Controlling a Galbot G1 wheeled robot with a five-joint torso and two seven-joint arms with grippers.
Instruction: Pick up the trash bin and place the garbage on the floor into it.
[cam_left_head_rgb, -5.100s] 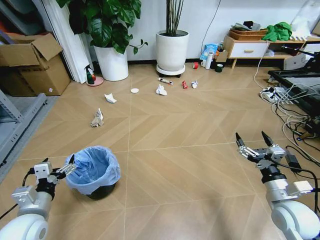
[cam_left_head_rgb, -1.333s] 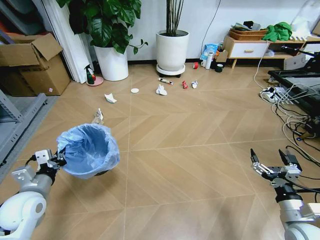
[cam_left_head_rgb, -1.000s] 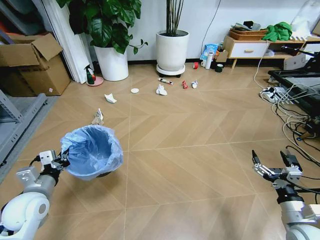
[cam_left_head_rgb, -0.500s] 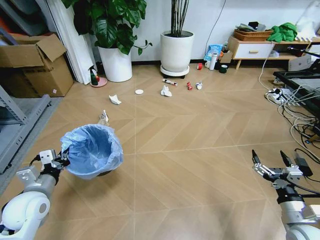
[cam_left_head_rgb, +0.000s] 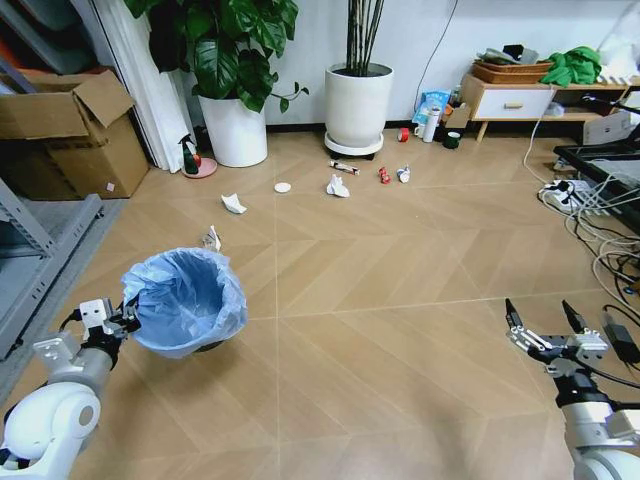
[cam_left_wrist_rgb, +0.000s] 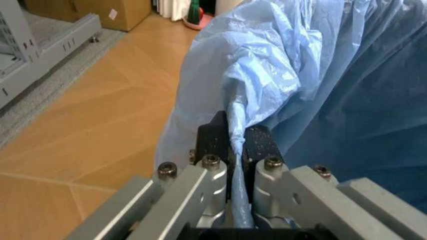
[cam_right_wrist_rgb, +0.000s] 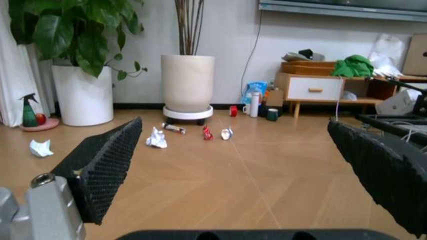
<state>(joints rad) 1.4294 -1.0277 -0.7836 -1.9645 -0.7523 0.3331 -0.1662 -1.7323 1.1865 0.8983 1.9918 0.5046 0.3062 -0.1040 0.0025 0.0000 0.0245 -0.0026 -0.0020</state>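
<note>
The trash bin (cam_left_head_rgb: 185, 300), black with a crinkly light-blue bag, hangs off the floor at the lower left. My left gripper (cam_left_head_rgb: 124, 318) is shut on its rim; the left wrist view has the pads (cam_left_wrist_rgb: 213, 141) pinching the blue bag (cam_left_wrist_rgb: 293, 75). My right gripper (cam_left_head_rgb: 538, 310) hovers open and empty at the lower right. Garbage lies ahead on the floor: a tan wad (cam_left_head_rgb: 212, 238) just behind the bin, white paper (cam_left_head_rgb: 234, 204), a white disc (cam_left_head_rgb: 283, 187), a white wad (cam_left_head_rgb: 337, 186), a tube wrapper (cam_left_head_rgb: 343, 167), a red scrap (cam_left_head_rgb: 383, 175) and a blue-white scrap (cam_left_head_rgb: 403, 174).
Two white plant pots (cam_left_head_rgb: 238, 130) (cam_left_head_rgb: 358, 105) stand by the back wall, a green spray bottle (cam_left_head_rgb: 188, 155) beside them. Cardboard boxes (cam_left_head_rgb: 60, 130) and a metal shelf (cam_left_head_rgb: 25, 250) line the left. Cables (cam_left_head_rgb: 600, 230) and a low cabinet (cam_left_head_rgb: 515, 100) are on the right.
The bin, on the floor five seconds ago, now hangs from my left gripper. My right arm has sunk lower. Over the last second the whole view shifted, so the camera moved.
</note>
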